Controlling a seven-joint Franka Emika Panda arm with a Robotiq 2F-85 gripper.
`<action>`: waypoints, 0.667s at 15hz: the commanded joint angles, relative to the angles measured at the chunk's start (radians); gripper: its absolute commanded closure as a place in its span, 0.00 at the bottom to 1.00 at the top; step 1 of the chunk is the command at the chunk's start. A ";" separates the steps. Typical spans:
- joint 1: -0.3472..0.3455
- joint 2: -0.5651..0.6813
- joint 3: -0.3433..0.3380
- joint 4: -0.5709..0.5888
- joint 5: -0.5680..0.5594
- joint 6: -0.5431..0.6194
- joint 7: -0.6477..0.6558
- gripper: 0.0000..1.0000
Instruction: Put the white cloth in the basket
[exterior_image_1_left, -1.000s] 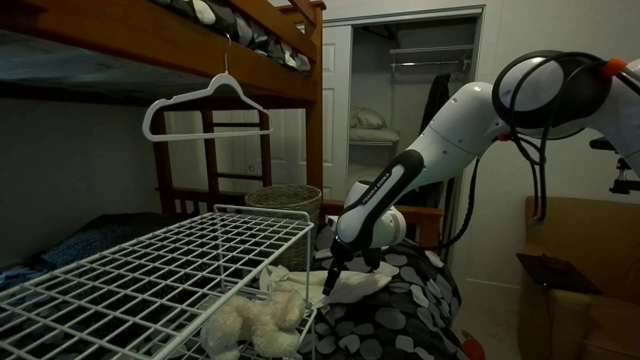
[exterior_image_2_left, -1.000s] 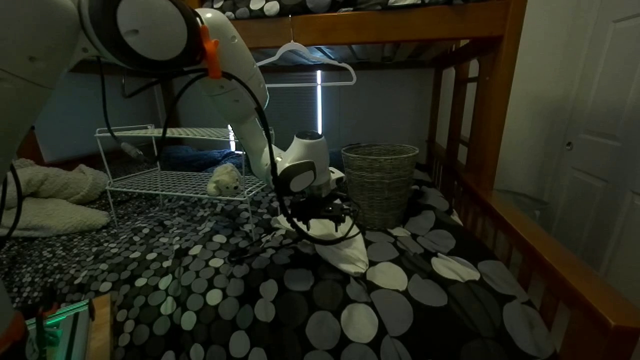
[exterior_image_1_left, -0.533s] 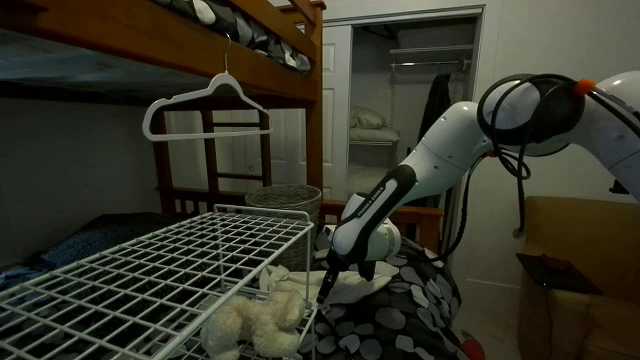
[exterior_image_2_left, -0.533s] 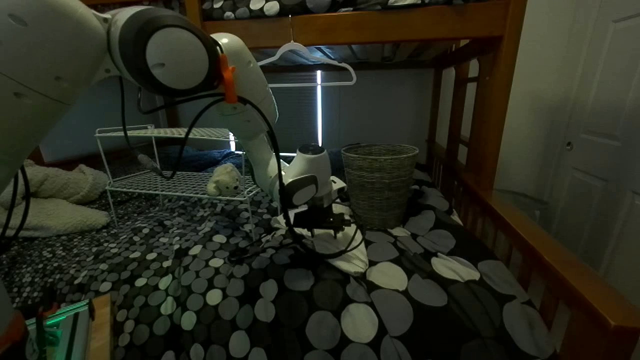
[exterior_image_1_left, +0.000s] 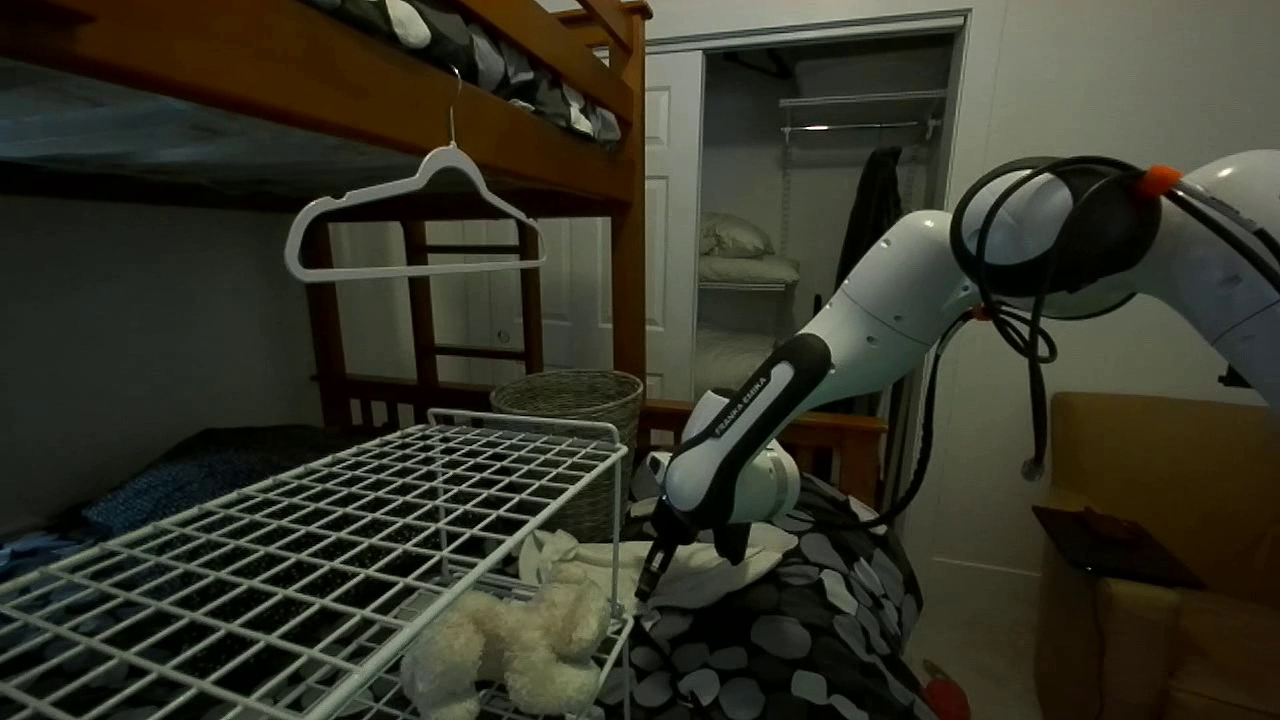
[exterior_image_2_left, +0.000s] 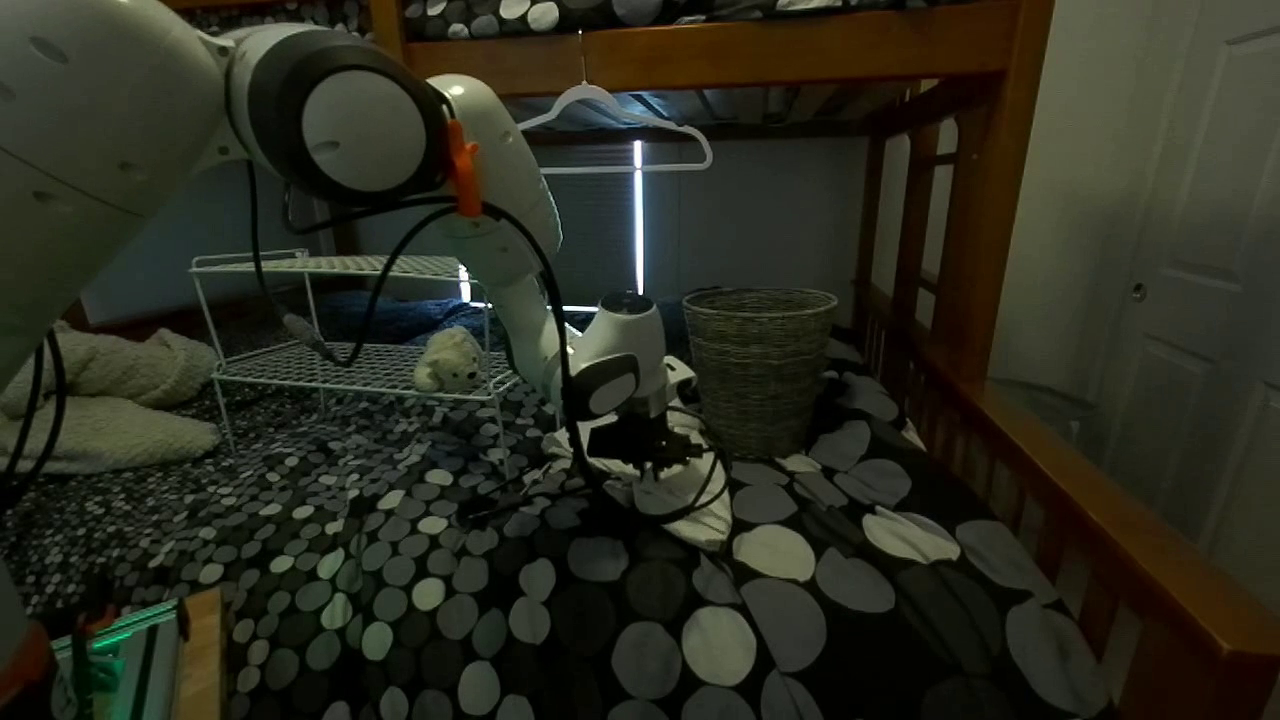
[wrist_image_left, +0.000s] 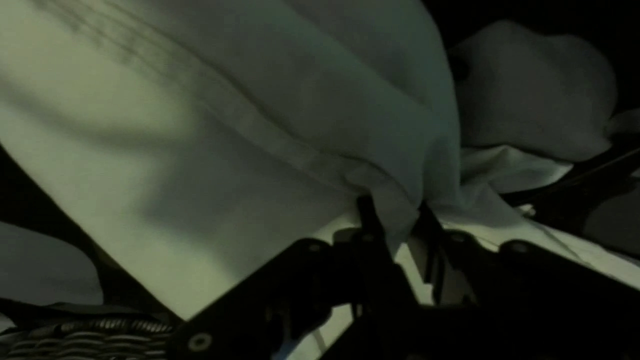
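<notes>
In an exterior view, noted wooden bunk bed (exterior_image_1_left: 390, 100) at left, open closet (exterior_image_1_left: 815, 215) far, tan armchair (exterior_image_1_left: 1165, 445) at right. In an exterior view, logged pale door (exterior_image_2_left: 1200, 330) at right, bright vertical light slit (exterior_image_2_left: 639, 220) far. Dimly lit.

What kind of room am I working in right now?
Most likely a bedroom: there is a wooden bunk bed, spotted bedding spread over its lower level, and an open closet beyond it.
</notes>
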 joint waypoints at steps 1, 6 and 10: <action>0.011 -0.085 -0.021 -0.050 -0.038 -0.050 0.081 1.00; -0.008 -0.276 0.013 -0.139 -0.024 -0.150 0.119 0.99; -0.003 -0.466 -0.001 -0.203 0.017 -0.276 0.135 0.99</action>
